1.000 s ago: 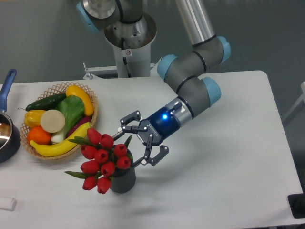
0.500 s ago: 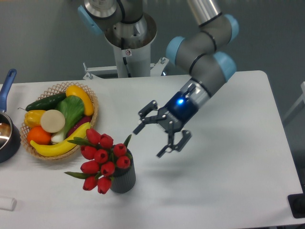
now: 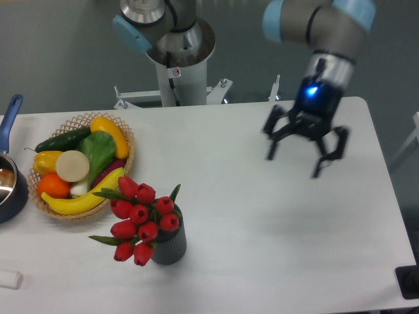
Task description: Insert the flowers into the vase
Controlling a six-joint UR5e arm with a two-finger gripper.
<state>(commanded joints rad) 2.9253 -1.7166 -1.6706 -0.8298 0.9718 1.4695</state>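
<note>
Desk (image 3: 275,248): one, white, lying under the claw and carrying everything else.

Arm: one. Since the earlier frames it has swung up and away to the right; the claw (image 3: 294,167), which was beside the flowers a second ago, now hangs over the right half of the desk, slanting, more level than down, a blue light lit on its wrist. Fingers spread apart, nothing between them.

Basket (image 3: 127,140): one, wicker, far to the left of the claw, position unchanged. It holds fruit and vegetables, about eight pieces.

Flowers (image 3: 141,216): one bunch, roughly ten red tulip heads with green leaves, well to the lower left of the claw. Stems sit in the vase, heads leaning left over its rim. Unchanged since the earlier frames.

Vase (image 3: 171,247): one, dark grey, ribbed, upright, directly under the bunch, well apart from the claw.

Pot (image 3: 9,183): one, blue handle, at the far left edge, mostly cut off.
</note>
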